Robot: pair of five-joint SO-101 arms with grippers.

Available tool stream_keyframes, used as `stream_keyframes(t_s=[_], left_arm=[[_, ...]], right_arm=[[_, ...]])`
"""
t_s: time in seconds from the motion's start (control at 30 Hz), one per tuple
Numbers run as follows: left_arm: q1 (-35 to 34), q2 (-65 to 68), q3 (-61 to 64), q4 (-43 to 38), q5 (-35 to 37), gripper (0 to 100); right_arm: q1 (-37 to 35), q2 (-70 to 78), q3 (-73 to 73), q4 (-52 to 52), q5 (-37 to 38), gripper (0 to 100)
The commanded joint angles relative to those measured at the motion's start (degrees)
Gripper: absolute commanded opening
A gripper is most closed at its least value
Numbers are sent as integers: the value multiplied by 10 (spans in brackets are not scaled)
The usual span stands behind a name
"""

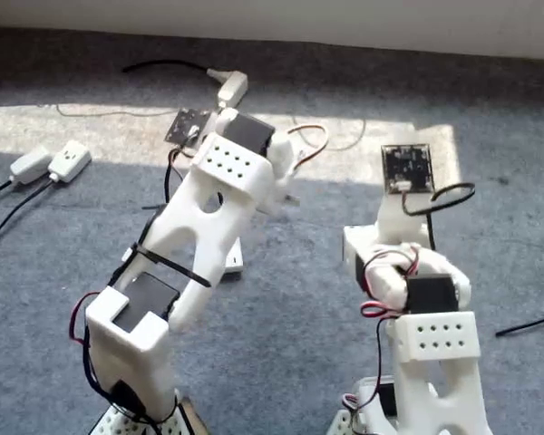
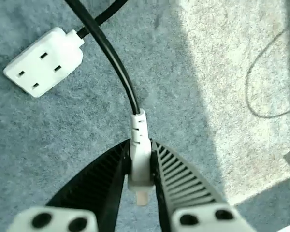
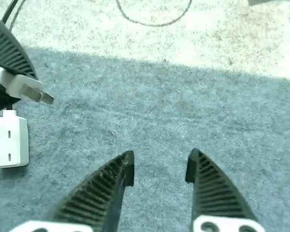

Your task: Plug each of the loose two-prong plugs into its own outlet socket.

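Note:
My left gripper (image 2: 140, 166) is shut on a white two-prong plug (image 2: 139, 154), held above the grey carpet with its black cable (image 2: 113, 58) running off from it. A white outlet block (image 2: 43, 60) lies on the carpet beyond that plug. In the right wrist view the same plug (image 3: 24, 87) shows its two metal prongs (image 3: 43, 97) sticking out over a white outlet block (image 3: 7, 142). My right gripper (image 3: 159, 169) is open over bare carpet with nothing between its fingers. From above, the left arm (image 1: 208, 208) stretches toward the middle of the floor.
Two white outlet blocks (image 1: 50, 163) with black cables lie at the far left. Another white plug (image 1: 231, 87) on a black cable lies at the back. A thin wire loops over the sunlit carpet (image 3: 154, 14). A black cable (image 1: 530, 323) enters from the right.

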Motion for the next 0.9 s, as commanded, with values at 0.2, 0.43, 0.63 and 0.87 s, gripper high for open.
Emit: stream_keyframes(t_s=[0.2, 0.43, 0.63, 0.87], left_arm=[[33, -35, -4, -4, 83, 7], [41, -34, -24, -4, 83, 9], [44, -29, -25, -8, 83, 9], [83, -28, -23, -8, 84, 7]], right_arm=[[-25, -189, 241, -254, 0, 48], [-50, -333, 354, -313, 0, 4], [-49, -498, 448, -328, 0, 9], [-50, -506, 494, -393, 1, 9]])
